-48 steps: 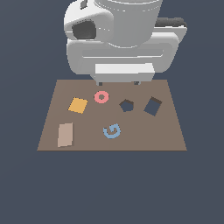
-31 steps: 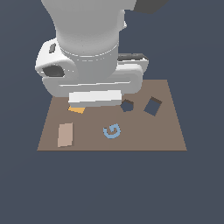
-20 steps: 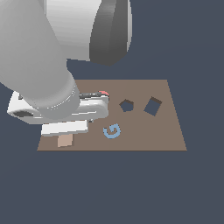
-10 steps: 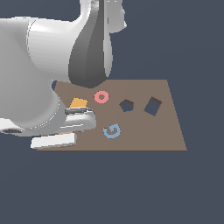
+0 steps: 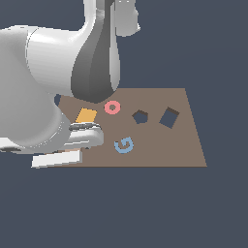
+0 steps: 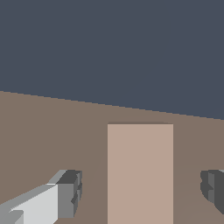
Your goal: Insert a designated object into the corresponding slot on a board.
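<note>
The pale tan tile [image 6: 140,175] lies flat on the brown board [image 6: 52,131] in the wrist view. My gripper [image 6: 141,192] is open and straddles it, one grey finger [image 6: 68,194] on each side, neither touching it. In the exterior view my arm and hand [image 5: 68,143] hang low over the board's [image 5: 186,145] front corner at the exterior view's left and hide the tile. The slot [image 5: 169,117], a dark tilted rectangle, lies far off toward the exterior view's right.
An orange square tile [image 5: 86,115], a pink ring [image 5: 112,107] and a blue G-shaped piece [image 5: 124,144] lie on the board. A smaller dark pentagon cut-out [image 5: 140,116] sits beside the slot. The bulky arm covers the board's left part.
The arm has swung from the board's back edge to its front corner at the exterior view's left and come down over the tan tile, which it now hides there.
</note>
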You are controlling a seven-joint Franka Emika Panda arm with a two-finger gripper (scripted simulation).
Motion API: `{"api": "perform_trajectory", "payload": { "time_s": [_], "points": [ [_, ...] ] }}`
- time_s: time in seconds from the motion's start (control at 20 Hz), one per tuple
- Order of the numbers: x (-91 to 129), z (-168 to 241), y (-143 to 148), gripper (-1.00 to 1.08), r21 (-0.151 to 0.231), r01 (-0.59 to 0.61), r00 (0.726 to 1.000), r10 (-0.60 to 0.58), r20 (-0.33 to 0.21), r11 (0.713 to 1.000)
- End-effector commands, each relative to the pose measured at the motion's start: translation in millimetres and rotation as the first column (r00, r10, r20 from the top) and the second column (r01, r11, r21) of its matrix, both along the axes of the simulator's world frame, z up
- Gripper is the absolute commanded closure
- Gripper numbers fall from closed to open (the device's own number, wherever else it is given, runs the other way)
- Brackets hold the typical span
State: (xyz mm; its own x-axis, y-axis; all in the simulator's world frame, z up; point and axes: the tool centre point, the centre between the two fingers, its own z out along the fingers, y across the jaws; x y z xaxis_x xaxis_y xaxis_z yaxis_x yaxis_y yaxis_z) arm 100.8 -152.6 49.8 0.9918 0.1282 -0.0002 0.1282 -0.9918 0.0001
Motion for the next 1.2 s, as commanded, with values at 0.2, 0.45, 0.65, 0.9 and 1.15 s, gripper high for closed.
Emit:
{"api": "perform_trajectory", "payload": {
  "time_s": [0.2,0.45,0.65,0.9,1.15],
  "points": [
    [0,-14,0,-0.92,0.000,0.000,1.000,0.000,0.000,1.000],
    [0,-20,0,1.08,0.000,-0.001,1.000,0.001,0.000,1.000],
    [0,-20,0,1.08,0.000,-0.001,1.000,0.001,0.000,1.000],
    [0,-20,0,1.08,0.000,-0.001,1.000,0.001,0.000,1.000],
    [1,-15,0,1.08,0.000,-0.001,1.000,0.001,0.000,1.000]
  ]
}}
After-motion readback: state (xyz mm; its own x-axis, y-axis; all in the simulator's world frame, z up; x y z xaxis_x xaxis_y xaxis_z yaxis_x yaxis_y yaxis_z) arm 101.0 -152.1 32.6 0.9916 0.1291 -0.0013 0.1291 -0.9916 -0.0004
